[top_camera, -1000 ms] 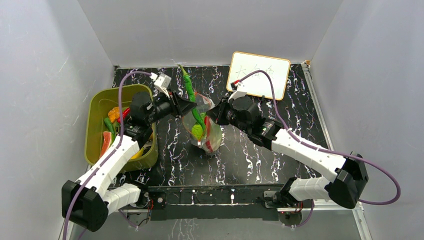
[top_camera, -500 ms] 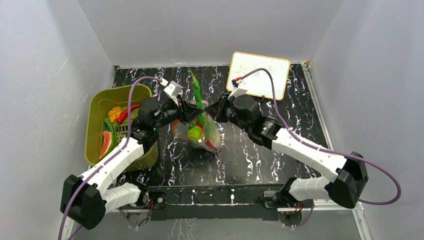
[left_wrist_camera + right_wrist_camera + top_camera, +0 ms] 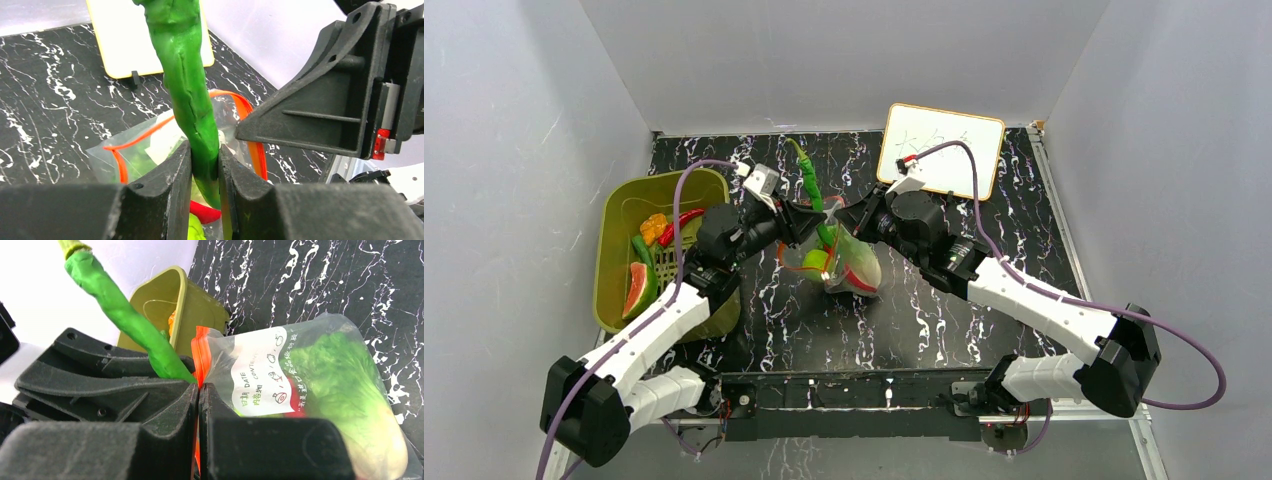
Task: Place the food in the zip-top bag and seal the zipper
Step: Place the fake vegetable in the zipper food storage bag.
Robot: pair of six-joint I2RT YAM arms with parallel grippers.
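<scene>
Bag [image 3: 280, 370]: right fingers [image 3: 192, 405] pinch its zipper [image 3: 201, 355], propping the mouth open.
Chilli [image 3: 187, 85]: left fingers [image 3: 185, 162] grip it, tip at the mouth.

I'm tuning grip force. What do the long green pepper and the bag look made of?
Long green pepper: apparently matte moulded plastic or rubber, creased surface; hardness unclear. Zip-top bag: thin clear glossy plastic film, crinkled and see-through, with a stiffer-looking red-orange zipper strip.
</scene>
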